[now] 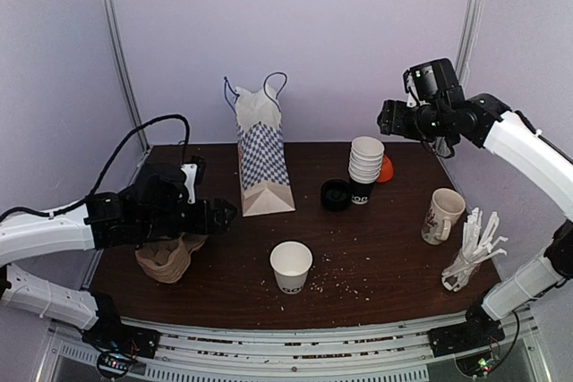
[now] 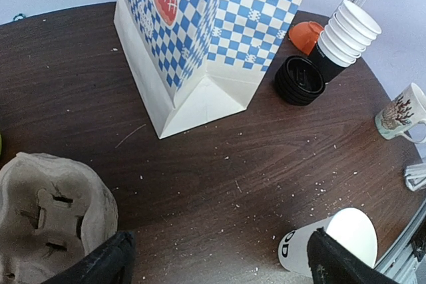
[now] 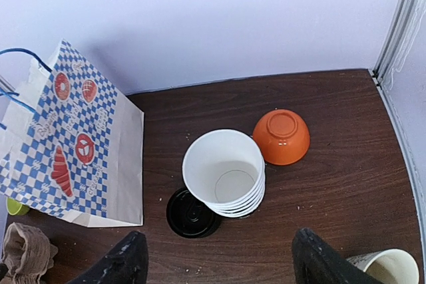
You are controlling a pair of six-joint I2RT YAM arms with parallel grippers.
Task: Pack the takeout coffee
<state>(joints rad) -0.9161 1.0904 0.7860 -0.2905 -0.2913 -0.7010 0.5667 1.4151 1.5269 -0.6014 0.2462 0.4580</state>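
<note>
White paper with black print low on its side, the takeout coffee cup (image 1: 291, 266) stands upright near the front middle of the brown table (image 1: 385, 248), open at the top with no lid on it. The black lids (image 1: 336, 194) (a small stack, as far as I can see) lie further back, just beside the tall stack of paper cups (image 1: 365, 165), with an orange bowl (image 1: 386, 169) upside down behind that stack. To the left of them stands a blue-checked paper bag (image 1: 264, 167). The left gripper (image 1: 228, 214) hangs over the cardboard cup carrier (image 1: 166, 257), its jaws spread wide with nothing between them. The right gripper (image 1: 383, 118) is up high above the cup stack, fingers well apart too, and empty. A mug (image 1: 443, 215) and some wrapped sticks (image 1: 474, 252) sit at the right.
</note>
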